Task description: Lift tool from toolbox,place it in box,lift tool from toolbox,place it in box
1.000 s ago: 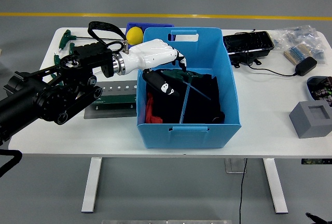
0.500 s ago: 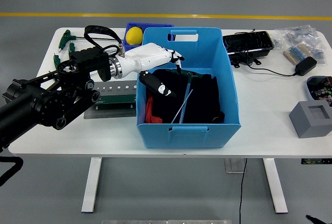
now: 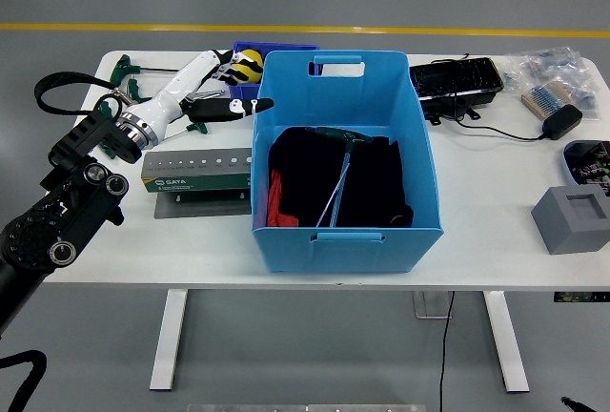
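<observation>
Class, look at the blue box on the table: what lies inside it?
Inside the blue box lie two T-handle wrenches on black cloth and some red material. Anything beneath the cloth is hidden.

the blue box (image 3: 419, 193) stands open-topped at mid-table, its floor filled by dark cloth (image 3: 372, 188) and two t-handle tools (image 3: 338, 159). the left hand (image 3: 205, 88) hovers beside its left wall, over the toolbox (image 3: 195, 172). bare tabletop (image 3: 486, 202) lies between box and grey block (image 3: 575, 218).
</observation>
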You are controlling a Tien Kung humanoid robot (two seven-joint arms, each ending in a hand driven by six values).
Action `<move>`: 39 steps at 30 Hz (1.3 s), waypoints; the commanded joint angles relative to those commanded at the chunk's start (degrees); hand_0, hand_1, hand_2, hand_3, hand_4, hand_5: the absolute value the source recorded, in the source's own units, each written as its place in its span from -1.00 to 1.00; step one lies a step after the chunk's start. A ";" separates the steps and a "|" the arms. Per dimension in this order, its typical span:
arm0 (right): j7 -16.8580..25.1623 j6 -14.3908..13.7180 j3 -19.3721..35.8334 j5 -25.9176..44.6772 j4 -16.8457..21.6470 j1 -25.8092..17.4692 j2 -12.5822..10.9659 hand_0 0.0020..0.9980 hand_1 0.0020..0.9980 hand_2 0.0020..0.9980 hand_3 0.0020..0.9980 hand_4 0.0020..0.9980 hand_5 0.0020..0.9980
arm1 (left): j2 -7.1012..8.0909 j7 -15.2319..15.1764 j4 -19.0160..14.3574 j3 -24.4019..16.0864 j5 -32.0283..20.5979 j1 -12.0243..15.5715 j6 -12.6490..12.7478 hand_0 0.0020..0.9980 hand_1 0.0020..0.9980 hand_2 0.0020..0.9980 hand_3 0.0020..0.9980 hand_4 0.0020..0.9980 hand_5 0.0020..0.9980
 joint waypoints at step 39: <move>0.59 -0.12 -0.53 0.89 -0.28 0.22 0.17 0.24 0.20 0.34 0.09 0.56 0.30 | -5.94 0.73 -11.70 -17.99 -25.58 24.13 1.34 0.31 0.41 0.51 0.33 0.80 0.35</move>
